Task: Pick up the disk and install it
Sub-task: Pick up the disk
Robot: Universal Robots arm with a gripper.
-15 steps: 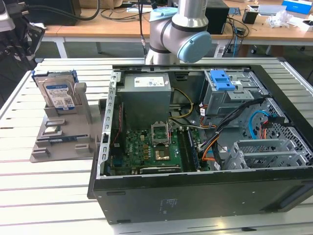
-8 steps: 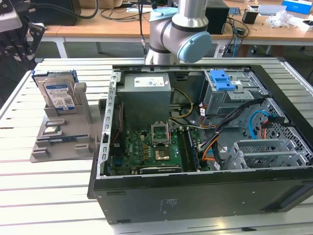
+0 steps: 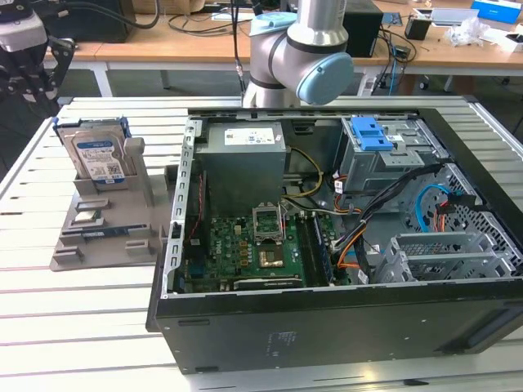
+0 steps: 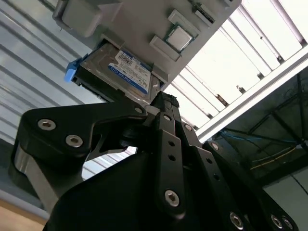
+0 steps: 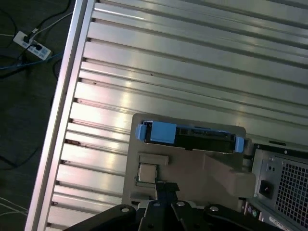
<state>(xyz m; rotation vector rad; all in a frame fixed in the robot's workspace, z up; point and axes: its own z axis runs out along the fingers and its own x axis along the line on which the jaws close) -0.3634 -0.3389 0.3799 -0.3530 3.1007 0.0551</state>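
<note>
disk [image 3: 98,155] not picked yet: it stands on edge in the grey holder [image 3: 145,175] at the exterior view's left, on the slatted table [image 3: 82,318], just beside the open PC case [image 3: 327,327]. Label faces the camera, blue frame [image 3: 90,124] on top. Looks like deliberate staging: the slot keeps it upright and leaves the top edge and both flat faces free for a pinch from above

gripper [image 3: 27,80] hangs at the upper left of the exterior view, above and to the side of the holder, well apart from the disk, touching nothing. In the second wrist view the fingers [image 4: 166,144] run together to 1 tip with no gap and nothing between them, so I read them as closed and empty. The first wrist view looks down on the holder with the disk's thin edge toward the gripper, so the approach axis seems roughly lined up with the slot

small chip [image 3: 86,216] lies flat on the holder's lower tray, in front of the disk, not part of this job

target side: drive cage [image 3: 392,159] with 1 blue latch [image 3: 372,131] sits in the upper right of the case. The side panel is off, so I'd judge the bay reachable from above. The arm [image 3: 298,57] rises behind the case

install: 0 steps done
</note>
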